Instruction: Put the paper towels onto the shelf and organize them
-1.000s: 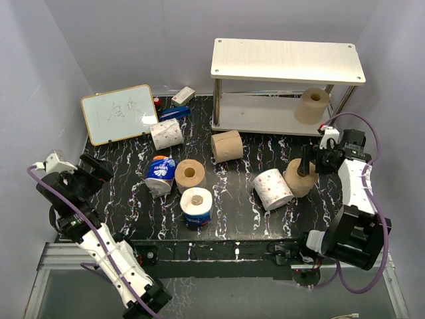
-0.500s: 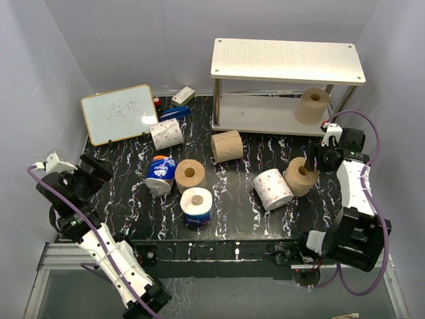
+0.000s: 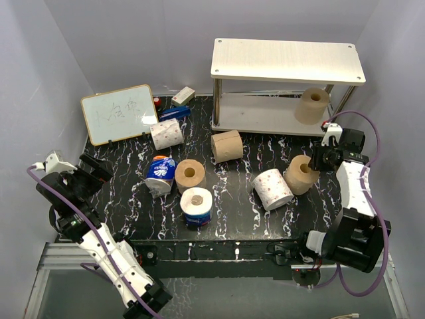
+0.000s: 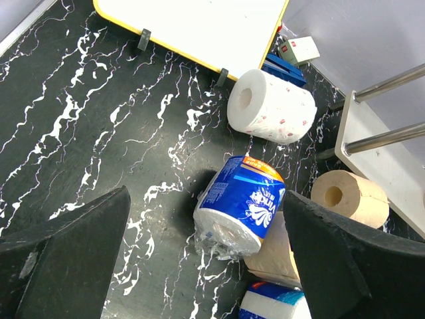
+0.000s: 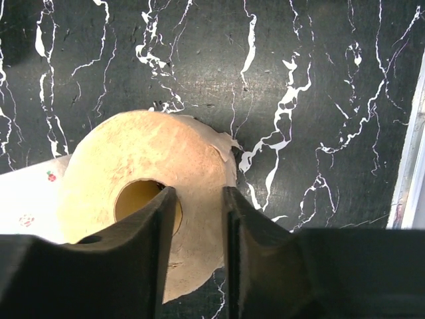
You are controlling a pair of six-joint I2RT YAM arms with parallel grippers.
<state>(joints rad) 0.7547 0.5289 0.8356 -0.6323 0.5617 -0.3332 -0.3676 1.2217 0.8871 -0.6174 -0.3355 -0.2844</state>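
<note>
White arms (image 3: 109, 256) with black joints (image 3: 352, 236) and looping purple cables (image 3: 376, 136).

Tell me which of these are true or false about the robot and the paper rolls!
1. A tan roll stands on the shelf's lower board. True.
2. The shelf's top board holds two rolls. False: no roll is up there.
3. The right gripper pinches a second tan roll, one finger in its hole. True.
4. The left gripper holds the blue-wrapped roll. False: it is open and holds nothing; that roll lies on the table.
</note>
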